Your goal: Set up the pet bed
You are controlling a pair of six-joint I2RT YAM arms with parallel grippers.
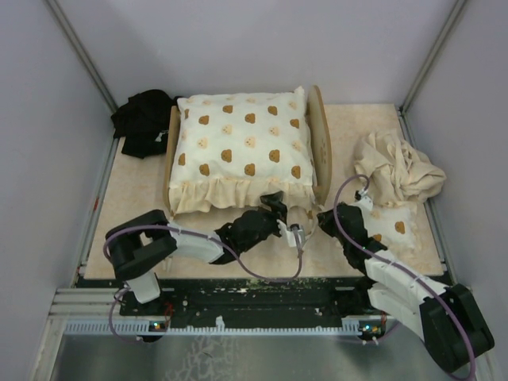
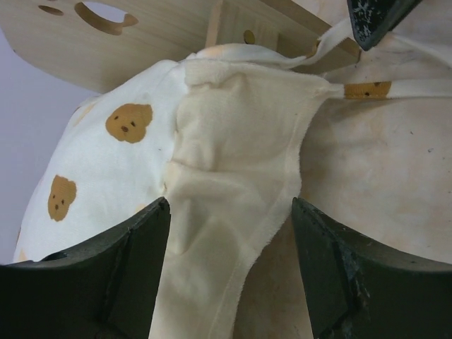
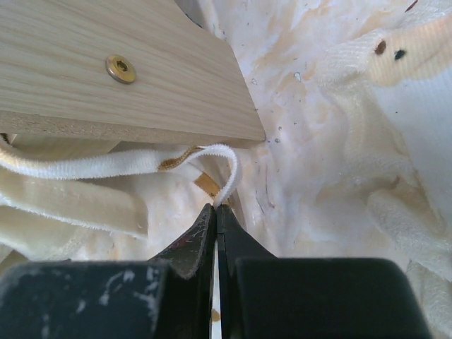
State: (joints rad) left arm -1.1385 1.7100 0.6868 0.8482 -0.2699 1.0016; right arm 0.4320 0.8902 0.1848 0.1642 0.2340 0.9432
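The pet bed (image 1: pixel 320 143) is a light-wood frame standing mid-table. A cream frilled cushion (image 1: pixel 242 147) with brown bear prints lies over it. My left gripper (image 1: pixel 275 203) is at the bed's front edge, open, with the cushion's frill (image 2: pixel 226 162) hanging loose between its fingers (image 2: pixel 141 247). The wooden end board (image 2: pixel 176 35) with its cutout is just beyond the frill. My right gripper (image 3: pixel 215 210) is at the bed's front right corner (image 1: pixel 324 214), under a wooden board (image 3: pixel 120 78). It is shut on a thin white elastic band (image 3: pixel 141 162) of the cushion.
A black cloth (image 1: pixel 143 119) lies bunched at the back left. A crumpled beige cloth (image 1: pixel 397 171) sits at the right, with a small bear-print pillow (image 1: pixel 397 226) in front of it under the right arm. Grey walls close in on both sides.
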